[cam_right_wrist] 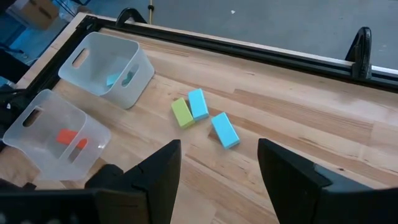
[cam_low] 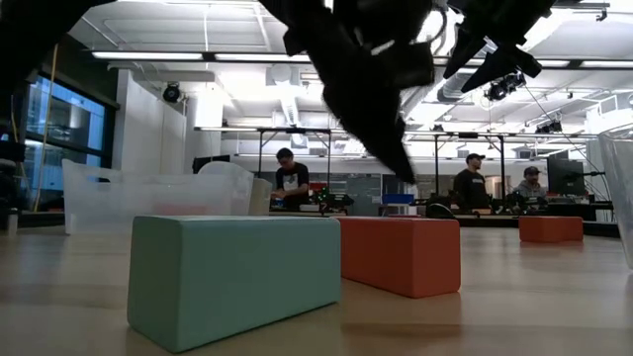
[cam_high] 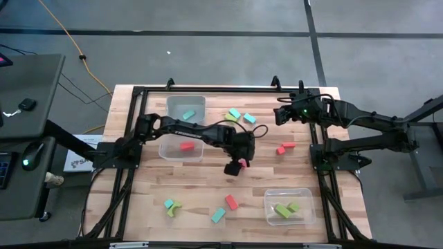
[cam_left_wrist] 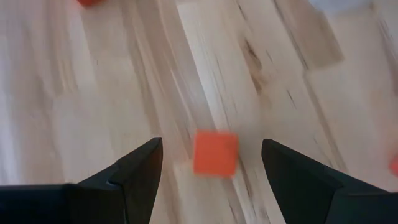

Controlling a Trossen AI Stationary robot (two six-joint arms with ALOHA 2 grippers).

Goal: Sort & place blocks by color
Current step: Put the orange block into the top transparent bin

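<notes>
- Left tool (cam_high: 236,166) hangs mid-counter with its fingers (cam_left_wrist: 140,171) spread wide and gripping nothing; a small red block (cam_left_wrist: 214,153) sits on the counter (cam_high: 208,190) between them in the wrist view, a pink-red bit at the tip from above.
- Risk: block looks centred between the fingers now; closing off-centre could nudge or spin it instead of pinching it.
- Risk: coming down too low would jam the fingertips on the wood.
- Right tool (cam_high: 282,115) waits at the far right edge, part-open, empty; green and two blue blocks (cam_right_wrist: 199,103) lie ahead of it.
- Red bin (cam_high: 181,147), just beside the left arm behind its tool: one red block (cam_high: 185,146). Judged drop target; arm swinging back could clip the rim.
- Blue bin (cam_high: 185,107), beyond that: one blue block (cam_high: 189,115).
- Green bin (cam_high: 288,207), on the near side, to the right of the left tool: two green blocks (cam_high: 282,210).
- Loose blocks: two red (cam_high: 284,147) right of left tool, several near the front edge.
</notes>
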